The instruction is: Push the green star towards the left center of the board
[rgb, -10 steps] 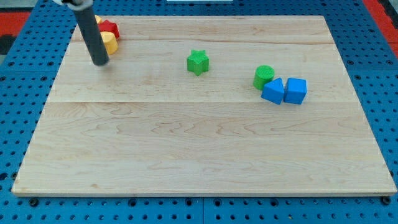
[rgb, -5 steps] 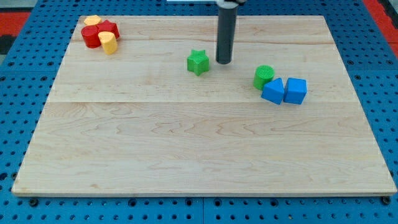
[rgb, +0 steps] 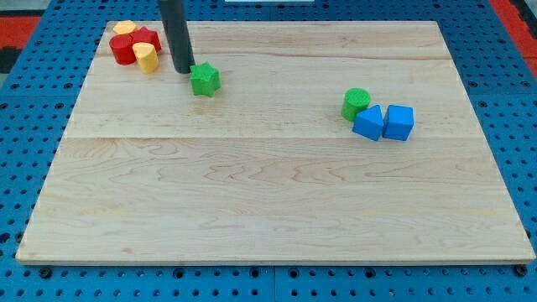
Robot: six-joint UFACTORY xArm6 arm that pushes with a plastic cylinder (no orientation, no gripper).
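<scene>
The green star (rgb: 205, 79) lies on the wooden board (rgb: 268, 193), in its upper left part. My tip (rgb: 184, 70) stands just to the star's upper left, close to it or touching it; I cannot tell which. The dark rod rises from there to the view's top edge.
Red blocks (rgb: 132, 44) and yellow blocks (rgb: 147, 57) sit clustered at the board's top left corner, left of my tip. A green cylinder (rgb: 356, 103) and two blue blocks (rgb: 368, 122) (rgb: 398, 122) sit together at the right.
The green star has slid left from the board's upper middle. My tip went from the far left to the star's right, then swept left and now stands at the star's upper left.
</scene>
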